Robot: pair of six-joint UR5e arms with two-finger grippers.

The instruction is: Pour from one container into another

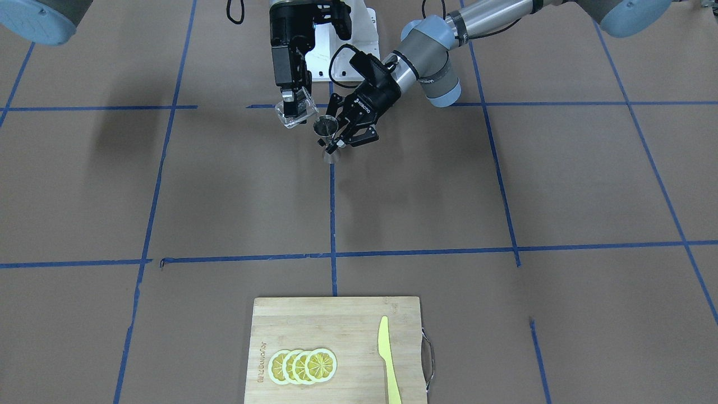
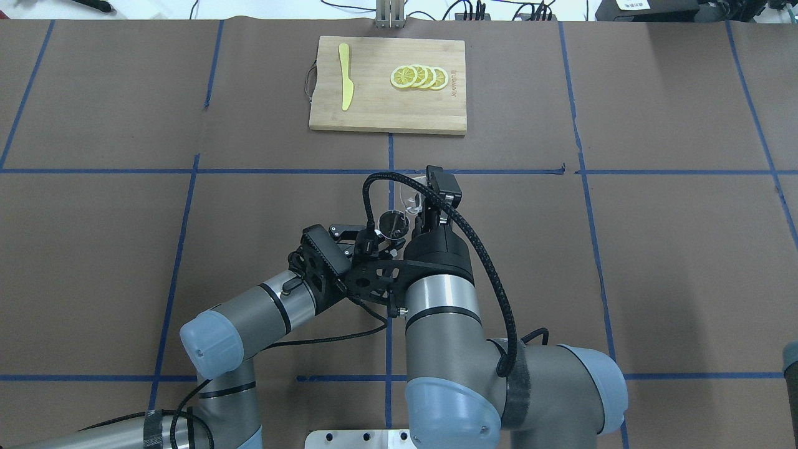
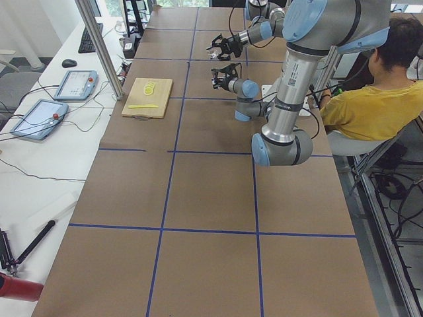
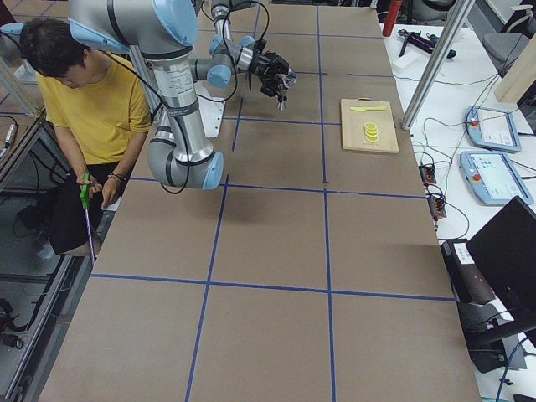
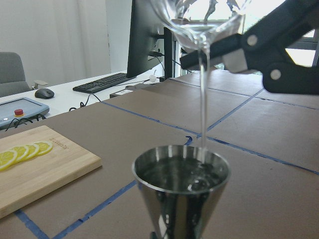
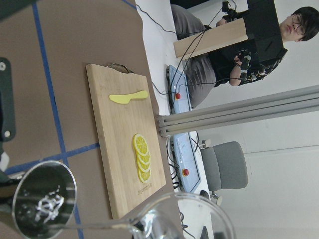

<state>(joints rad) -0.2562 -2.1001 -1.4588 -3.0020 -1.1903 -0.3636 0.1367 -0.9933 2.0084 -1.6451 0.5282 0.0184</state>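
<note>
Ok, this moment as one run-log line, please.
phase: pouring | right gripper holds tilted glass cup | left gripper holds jigger | stream enters jigger

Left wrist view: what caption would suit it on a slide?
Clear liquid streams from the glass cup into the steel jigger, lemon slices behind.

Site type: robotics laboratory. Indicators:
- A long counter covered in brown paper (image 2: pixel 654 249) is divided into a grid by blue tape lines (image 2: pixel 181 249).
- Two grey jointed robot arms with pale blue caps (image 2: pixel 439 299) enter at 6 o'clock in the overhead view.
- In the exterior left view:
  - A white side desk (image 3: pixel 39 172) at 9 o'clock carries two grey touchscreen control tablets with red buttons (image 3: pixel 76 84).
  - A silver aluminium-profile post (image 3: pixel 99 46) stands beside it.
  - A seated operator in a yellow shirt (image 3: pixel 370 105) is at 3 o'clock.
</note>
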